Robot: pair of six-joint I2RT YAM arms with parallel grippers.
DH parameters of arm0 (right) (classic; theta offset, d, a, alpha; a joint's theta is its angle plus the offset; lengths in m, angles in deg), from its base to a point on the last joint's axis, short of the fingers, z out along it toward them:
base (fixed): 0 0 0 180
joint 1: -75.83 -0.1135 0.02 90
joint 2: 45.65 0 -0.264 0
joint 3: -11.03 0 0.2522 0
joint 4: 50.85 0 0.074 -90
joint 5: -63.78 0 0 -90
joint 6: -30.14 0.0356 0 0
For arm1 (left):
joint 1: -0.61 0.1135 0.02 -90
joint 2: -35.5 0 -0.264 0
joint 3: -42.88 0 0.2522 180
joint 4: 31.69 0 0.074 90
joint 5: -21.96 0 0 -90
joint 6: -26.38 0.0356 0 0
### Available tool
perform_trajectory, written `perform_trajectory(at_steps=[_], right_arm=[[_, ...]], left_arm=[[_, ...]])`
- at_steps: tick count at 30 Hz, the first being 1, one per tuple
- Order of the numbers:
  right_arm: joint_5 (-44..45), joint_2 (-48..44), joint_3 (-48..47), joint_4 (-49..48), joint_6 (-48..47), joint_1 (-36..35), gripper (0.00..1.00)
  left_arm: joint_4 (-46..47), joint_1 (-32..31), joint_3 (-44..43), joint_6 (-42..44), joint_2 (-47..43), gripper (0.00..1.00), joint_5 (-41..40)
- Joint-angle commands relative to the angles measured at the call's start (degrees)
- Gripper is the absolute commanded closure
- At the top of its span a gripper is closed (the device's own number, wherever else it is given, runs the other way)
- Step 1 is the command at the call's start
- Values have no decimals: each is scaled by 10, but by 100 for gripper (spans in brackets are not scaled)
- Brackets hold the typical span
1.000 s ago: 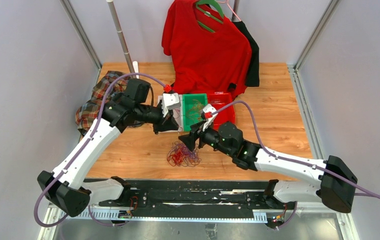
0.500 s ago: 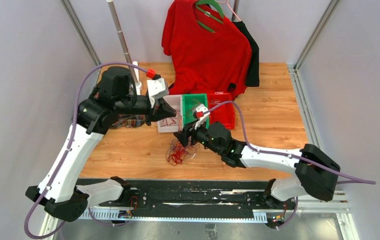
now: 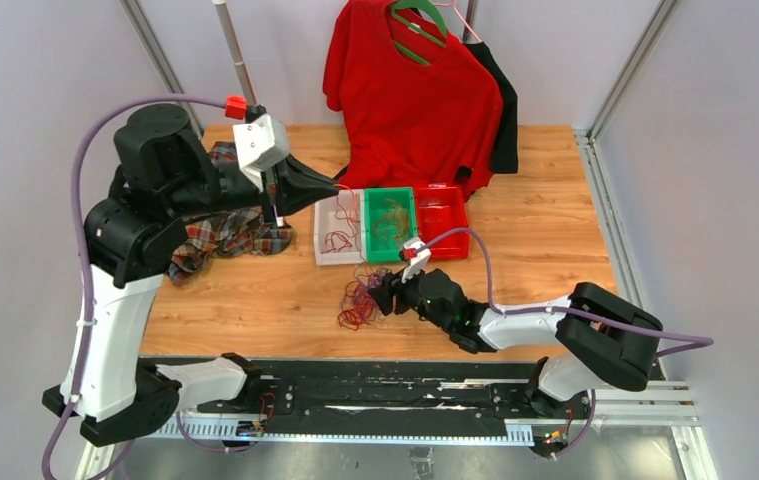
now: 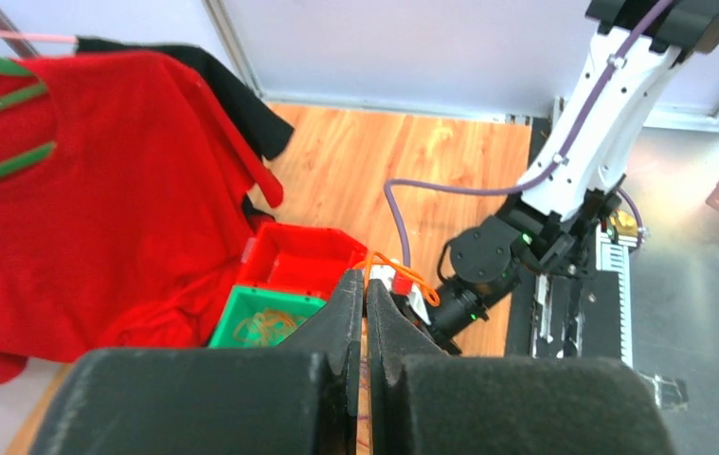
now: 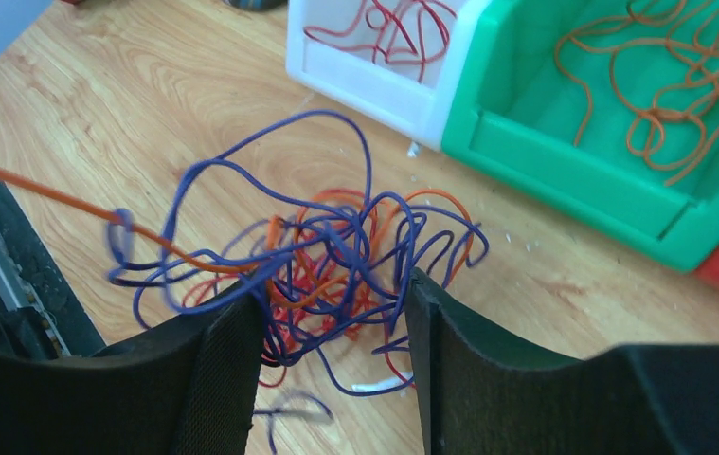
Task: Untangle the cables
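While the cable tangle (image 5: 329, 248) is lying on the table (image 3: 555, 220), on the near side of the white bin (image 3: 321, 236), the right gripper (image 5: 332, 294) is sitting partly open around it, and the high-up left gripper (image 4: 366, 281) is pinching an orange cable (image 5: 43, 187).

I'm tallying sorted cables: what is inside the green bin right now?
Loose orange cables lie looped inside the green bin; no other colour shows. Its near wall hides the floor strip behind it, and the right wrist view crops the far end.
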Motion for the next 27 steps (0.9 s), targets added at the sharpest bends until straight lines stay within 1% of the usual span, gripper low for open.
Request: perform_trajectory(at_steps=[1,5,8,10,11,13,17,19,21,23,25,27], right_arm=[[31,-6,48,-36,25,-7,47],[36,-13,89,-38,45,-7,46],[37,-19,115,-40,56,-7,44],[41,-28,130,-38,57,-7,44],[43,-34,134,-32,57,-7,44],[48,-50,136,-12,55,-8,44],[51,-86,133,38,52,-8,44],[52,-104,134,58,49,-7,43],[56,-124,135,76,47,-8,41],[60,-143,134,95,43,-7,38],[62,-168,127,123,34,-8,35],[64,-202,103,159,20,-10,33]], left_arm=[[6,-4,-67,-13,12,99,-18],[7,-3,-173,-10,49,99,-60],[6,-3,-267,-5,88,99,-91],[10,-4,-325,4,113,99,-120],[28,-3,-341,6,119,100,-145],[87,-3,-328,8,110,100,-188],[278,-3,-196,11,46,100,-283],[337,-3,-171,19,36,99,-324],[375,-3,-176,24,42,99,-355],[403,-3,-182,26,47,99,-365],[414,-4,-190,21,53,99,-351],[384,-3,-212,7,64,99,-318]])
